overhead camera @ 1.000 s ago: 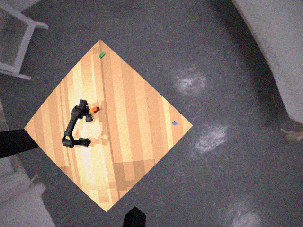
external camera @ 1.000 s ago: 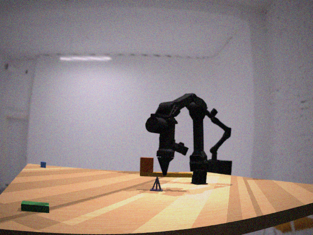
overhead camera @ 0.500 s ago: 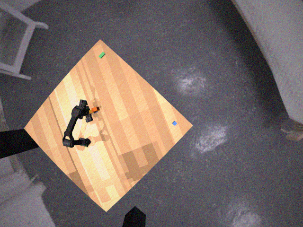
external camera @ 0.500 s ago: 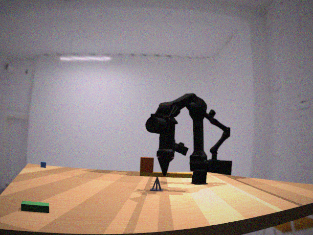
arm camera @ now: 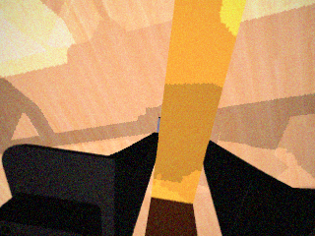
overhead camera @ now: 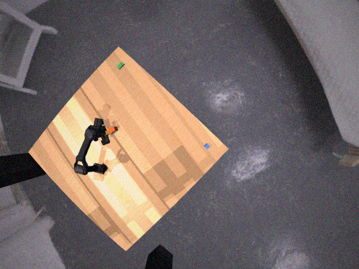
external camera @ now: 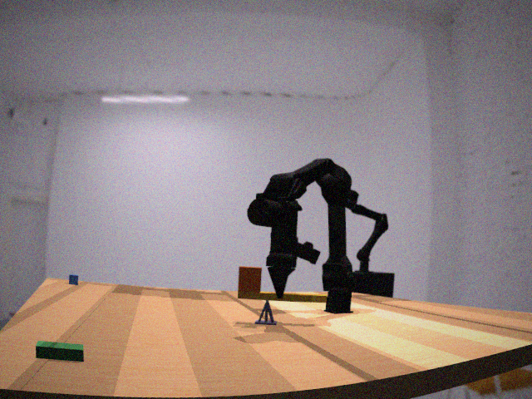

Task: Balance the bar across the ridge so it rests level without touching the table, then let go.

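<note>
The yellow bar [overhead camera: 109,133] [external camera: 307,297] [arm camera: 192,64] is held nearly level above the table. An orange-red block [overhead camera: 112,129] [external camera: 249,281] stands on one end of it and shows dark brown in the wrist view [arm camera: 172,218]. My gripper [external camera: 280,295] [arm camera: 180,142] is shut on the bar, near the block's end. The blue ridge [external camera: 266,317] stands on the table below the bar, between block and fingers as seen in the exterior view. Its top is at or just under the bar's underside; contact cannot be told. Only a sliver of the ridge [arm camera: 158,124] shows in the wrist view.
A green block [overhead camera: 120,65] [external camera: 59,351] lies near one corner of the wooden table [overhead camera: 162,115] [external camera: 155,343]. A small blue cube [overhead camera: 206,145] [external camera: 73,279] lies near another corner. The arm's base stands beyond the bar in the exterior view.
</note>
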Action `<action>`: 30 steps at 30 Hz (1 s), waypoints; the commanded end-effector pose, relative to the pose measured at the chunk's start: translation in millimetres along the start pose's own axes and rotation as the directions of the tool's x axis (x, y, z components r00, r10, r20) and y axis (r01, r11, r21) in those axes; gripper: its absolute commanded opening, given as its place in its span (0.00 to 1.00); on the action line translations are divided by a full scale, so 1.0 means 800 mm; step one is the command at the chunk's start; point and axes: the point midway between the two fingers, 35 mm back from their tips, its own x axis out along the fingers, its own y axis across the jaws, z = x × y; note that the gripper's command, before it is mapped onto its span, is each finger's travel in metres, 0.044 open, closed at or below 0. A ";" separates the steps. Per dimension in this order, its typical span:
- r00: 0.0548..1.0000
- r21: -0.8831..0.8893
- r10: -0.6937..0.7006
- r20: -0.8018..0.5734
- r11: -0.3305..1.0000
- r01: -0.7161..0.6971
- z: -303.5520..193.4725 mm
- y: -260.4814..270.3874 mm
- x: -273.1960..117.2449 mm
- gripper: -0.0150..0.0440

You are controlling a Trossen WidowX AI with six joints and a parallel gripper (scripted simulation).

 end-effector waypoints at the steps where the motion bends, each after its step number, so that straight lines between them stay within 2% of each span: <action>1: 1.000 0.000 0.000 0.000 1.000 0.000 0.000 0.000 0.000 0.25; 22: 1.000 0.000 0.000 0.000 1.000 0.000 0.000 0.000 0.000 0.25; 28: 1.000 0.000 0.000 0.000 1.000 0.000 0.000 0.000 0.000 0.52; 30: 1.000 0.000 0.000 0.000 1.000 0.000 0.000 0.000 0.000 0.54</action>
